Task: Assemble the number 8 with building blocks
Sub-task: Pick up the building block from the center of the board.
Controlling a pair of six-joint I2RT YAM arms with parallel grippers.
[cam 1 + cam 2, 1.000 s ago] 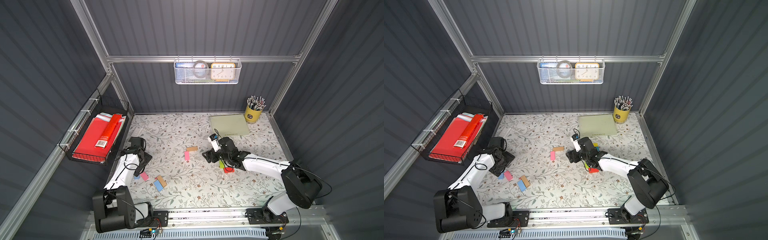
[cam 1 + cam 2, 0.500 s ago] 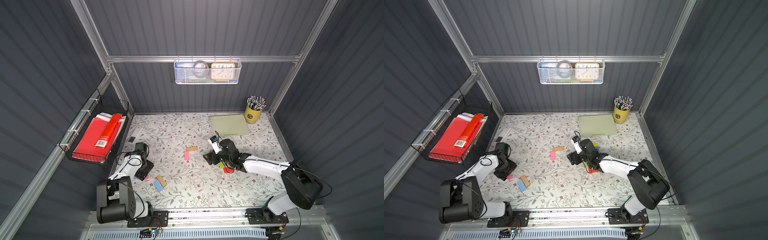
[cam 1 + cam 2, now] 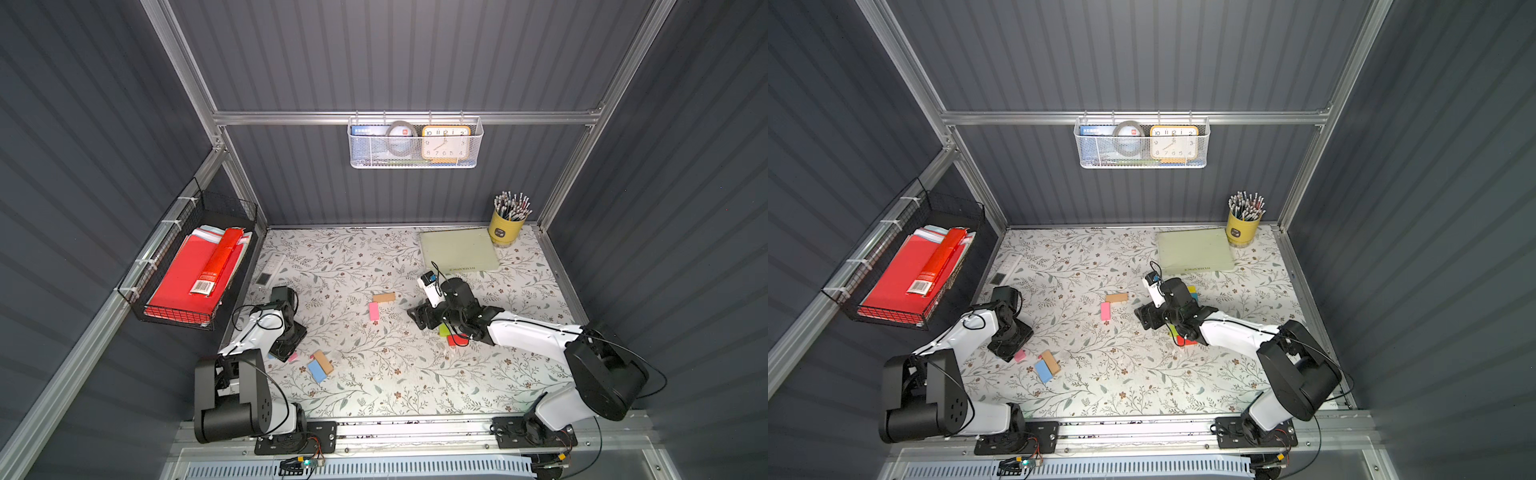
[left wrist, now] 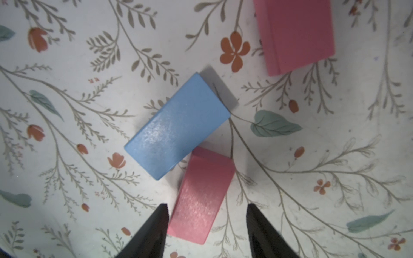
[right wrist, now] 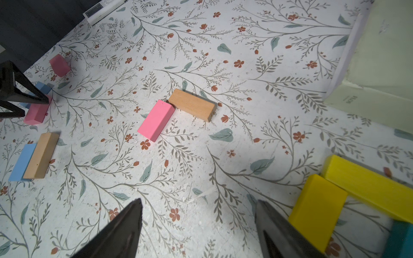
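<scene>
In both top views the building blocks lie flat and scattered on the flowered table (image 3: 374,386). A pink-and-tan pair (image 3: 373,311) sits mid-frame, a blue-and-tan pair (image 3: 324,362) lower left of centre, and a green block (image 3: 444,330) and a red block (image 3: 457,340) lie partly under the right arm. The left claw (image 3: 286,351) is low over the table at the left, and the right claw (image 3: 419,319) is just right of the central pair. In the left wrist view the left claw stands narrow about the end of a pink block (image 4: 201,196) at lower centre. One fingertip (image 4: 164,210) lies against its edge and a strip of table shows by the other, so I cannot tell whether it is clamped. A blue block (image 4: 177,125) touches that block's far end at mid-frame, and a second pink block (image 4: 295,33) lies apart at upper right. In the right wrist view the right claw stands wide and empty at the bottom edge, with two yellow blocks (image 5: 317,210) meeting at lower right. The blocks look light and stiff, with smooth painted faces that may slip. They seem best taken across the narrow width at mid-length. The pink block lies askew to the jaws, so it may twist and nudge the blue one.
</scene>
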